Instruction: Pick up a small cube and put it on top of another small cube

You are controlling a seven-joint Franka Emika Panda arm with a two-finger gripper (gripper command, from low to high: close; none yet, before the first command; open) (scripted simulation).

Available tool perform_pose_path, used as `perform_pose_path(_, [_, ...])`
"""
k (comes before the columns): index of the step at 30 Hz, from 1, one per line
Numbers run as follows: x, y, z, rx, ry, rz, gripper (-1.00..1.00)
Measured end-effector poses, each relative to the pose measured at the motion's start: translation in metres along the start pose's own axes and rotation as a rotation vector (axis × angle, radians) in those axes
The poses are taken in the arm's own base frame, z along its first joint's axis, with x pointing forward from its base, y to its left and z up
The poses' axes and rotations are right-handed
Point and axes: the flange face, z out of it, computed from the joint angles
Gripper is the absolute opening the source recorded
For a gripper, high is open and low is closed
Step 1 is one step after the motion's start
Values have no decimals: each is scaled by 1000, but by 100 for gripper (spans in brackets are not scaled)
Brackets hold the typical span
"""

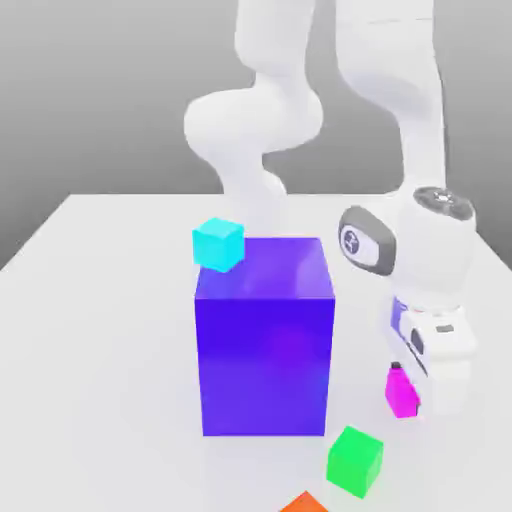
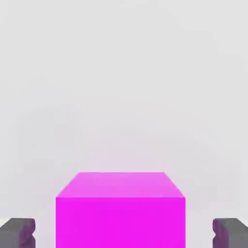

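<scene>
The small magenta-pink cube (image 1: 402, 393) rests on the white table at the exterior view's right, beside the big blue-purple block (image 1: 264, 335). My gripper (image 1: 408, 384) is down at the table around this cube. In the hand view the cube (image 2: 121, 210) sits between my two dark fingertips (image 2: 17, 232), and a gap shows on each side of it, so the fingers stand apart from its faces. Other small cubes here are a green one (image 1: 355, 460) just in front of the magenta cube and a cyan one (image 1: 219, 244) on top of the big block's far left corner.
The tall blue-purple block stands close to the left of my hand. An orange object (image 1: 303, 503) pokes in at the front edge of the exterior view. The white arm (image 1: 400, 120) rises behind the block.
</scene>
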Motion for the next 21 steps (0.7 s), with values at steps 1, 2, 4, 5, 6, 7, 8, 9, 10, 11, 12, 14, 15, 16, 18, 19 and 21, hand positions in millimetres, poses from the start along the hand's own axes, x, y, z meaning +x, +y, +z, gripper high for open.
perform_pose_path(1, [0,0,0,0,0,0,-100])
perform_pose_path(2, [0,0,0,0,-1,0,-100])
perform_pose_path(4, [0,0,3,1,-2,0,-100])
perform_pose_path(5, [0,0,-1,0,-2,0,-100])
perform_pose_path(6, [1,0,-8,-1,-1,-1,-100])
perform_pose_path(7, [1,1,-17,-1,-1,-1,-100])
perform_pose_path(8, [1,1,-26,-2,-1,-1,-100])
perform_pose_path(9, [1,1,-35,-2,-1,-1,-100])
perform_pose_path(10, [1,1,-45,-2,-2,-1,-100])
perform_pose_path(11, [0,0,-54,-1,-2,0,-100])
perform_pose_path(12, [1,6,-61,0,-2,32,-100])
perform_pose_path(14, [3,28,-71,1,-2,150,-100])
perform_pose_path(15, [4,42,-76,2,-1,219,-100])
perform_pose_path(16, [5,56,-81,2,-1,291,-100])
perform_pose_path(18, [4,84,-90,2,-1,435,-100])
perform_pose_path(19, [3,98,-94,2,-1,507,-100])
perform_pose_path(21, [0,127,-104,2,-1,650,-100])
